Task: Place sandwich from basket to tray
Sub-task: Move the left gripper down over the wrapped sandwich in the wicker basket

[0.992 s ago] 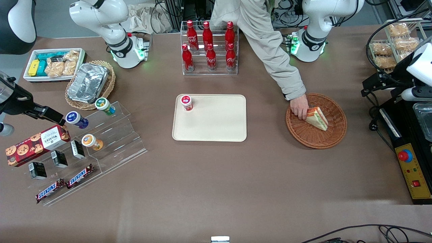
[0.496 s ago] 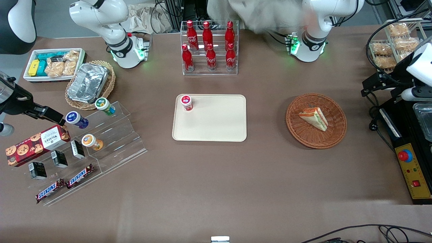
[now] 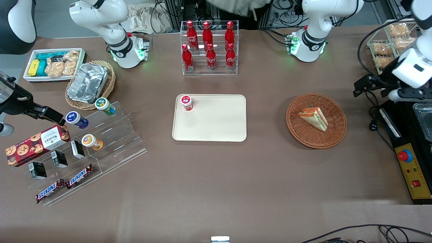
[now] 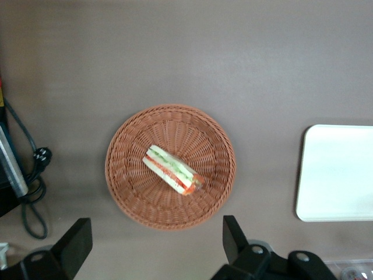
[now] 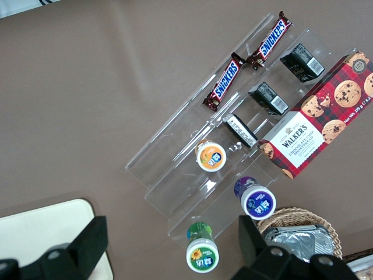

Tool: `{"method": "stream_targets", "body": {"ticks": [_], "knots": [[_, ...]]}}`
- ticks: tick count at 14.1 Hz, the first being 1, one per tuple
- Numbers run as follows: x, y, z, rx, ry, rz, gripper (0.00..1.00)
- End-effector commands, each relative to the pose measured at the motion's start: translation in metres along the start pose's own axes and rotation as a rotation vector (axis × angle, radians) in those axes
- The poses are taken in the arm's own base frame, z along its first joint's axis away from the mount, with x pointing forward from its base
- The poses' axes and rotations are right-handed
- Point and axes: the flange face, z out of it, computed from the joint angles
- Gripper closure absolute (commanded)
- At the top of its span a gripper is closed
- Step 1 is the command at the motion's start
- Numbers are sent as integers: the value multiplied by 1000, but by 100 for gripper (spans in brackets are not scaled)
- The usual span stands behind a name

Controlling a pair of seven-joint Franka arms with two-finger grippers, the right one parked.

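The sandwich [image 3: 314,118], a white wedge with red, orange and green layers, lies in the round reddish-brown wicker basket [image 3: 316,141]. The left wrist view looks down on the sandwich [image 4: 173,170] in the basket [image 4: 140,207], with an edge of the tray [image 4: 338,175] beside it. The cream tray [image 3: 216,125] sits mid-table and carries a red-lidded cup [image 3: 186,102] at one corner. My left gripper [image 3: 365,87] hangs high above the table, just off the basket toward the working arm's end. The gripper [image 4: 154,248] is open wide and holds nothing.
A rack of red cola bottles [image 3: 209,47] stands farther from the front camera than the tray. A black control box with a red button [image 3: 405,156] and a wire rack of bagged snacks [image 3: 395,44] sit at the working arm's end. Snack shelves [image 3: 84,148] lie toward the parked arm's end.
The person's hand has let go of the sandwich and drawn away from the table. My left arm has shifted slightly toward the basket.
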Motion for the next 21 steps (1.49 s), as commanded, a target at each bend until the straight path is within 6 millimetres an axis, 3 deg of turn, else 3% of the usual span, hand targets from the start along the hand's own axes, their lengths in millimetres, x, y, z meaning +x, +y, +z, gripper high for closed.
{"method": "stream_targets", "body": {"ticks": [1, 4, 9, 12, 21], "knots": [[-56, -4, 34, -12, 57, -21, 1], [-78, 2, 73, 3, -14, -128, 1], [-93, 3, 120, 32, -65, -306, 1], [-103, 6, 166, 43, -20, -453, 1], [-75, 9, 242, 69, 32, -709, 1]]}}
